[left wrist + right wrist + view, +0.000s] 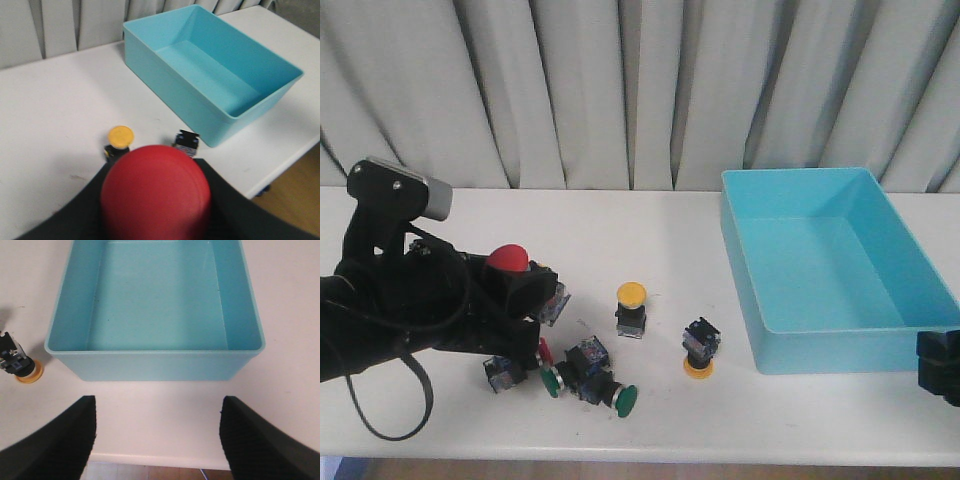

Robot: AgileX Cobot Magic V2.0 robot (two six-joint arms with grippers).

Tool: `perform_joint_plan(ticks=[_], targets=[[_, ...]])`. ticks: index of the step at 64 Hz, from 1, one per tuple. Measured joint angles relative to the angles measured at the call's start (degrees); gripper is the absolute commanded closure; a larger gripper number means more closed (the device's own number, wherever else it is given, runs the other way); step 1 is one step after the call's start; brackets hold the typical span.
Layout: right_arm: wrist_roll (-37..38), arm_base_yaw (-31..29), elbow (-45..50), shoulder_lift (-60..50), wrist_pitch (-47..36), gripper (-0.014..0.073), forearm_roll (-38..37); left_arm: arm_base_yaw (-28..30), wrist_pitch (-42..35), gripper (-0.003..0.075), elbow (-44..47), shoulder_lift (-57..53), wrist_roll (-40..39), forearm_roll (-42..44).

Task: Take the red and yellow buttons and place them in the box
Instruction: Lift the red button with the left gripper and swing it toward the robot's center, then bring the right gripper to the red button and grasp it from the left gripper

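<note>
My left gripper (525,285) is shut on a red button (507,259), whose cap fills the near part of the left wrist view (156,192); it is held above the table at the left. A yellow button (631,307) stands upright mid-table, also in the left wrist view (120,138). A second yellow button (700,348) rests cap-down to its right, seen in the left wrist view (186,142) and right wrist view (19,364). The turquoise box (830,262) sits at the right and looks empty (215,75) (155,307). My right gripper (157,435) is open and empty near the box's front wall.
Two green-capped buttons (551,380) (620,398) and other dark switch bodies (502,374) lie clustered below my left gripper near the table's front edge. A white curtain hangs behind the table. The right arm (940,365) shows at the far right edge.
</note>
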Motion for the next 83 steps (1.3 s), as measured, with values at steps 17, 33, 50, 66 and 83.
perform_joint_plan(ticks=[17, 33, 50, 66, 83], targets=[[0.0, 0.0, 0.0, 0.0, 0.0, 0.0095, 0.0, 0.0, 7.8, 0.0504, 0.0, 0.1, 2.6, -6.4], [0.0, 0.0, 0.0, 0.0, 0.0, 0.0095, 0.0, 0.0, 12.9, 0.0504, 0.0, 1.8, 15.8, -24.9], [0.0, 0.0, 0.0, 0.0, -0.1, 0.0095, 2.0, 0.0, 17.1, 0.0504, 0.0, 3.8, 27.4, -41.9], [-11.2, 3.7, 0.0, 0.8, -0.2, 0.0095, 9.3, 0.0, 17.0, 0.0504, 0.0, 4.1, 28.5, -46.8], [-36.5, 22.3, 0.0, 2.9, -4.1, 0.0095, 18.9, 0.0, 16.9, 0.0504, 0.0, 4.1, 28.6, -48.1]])
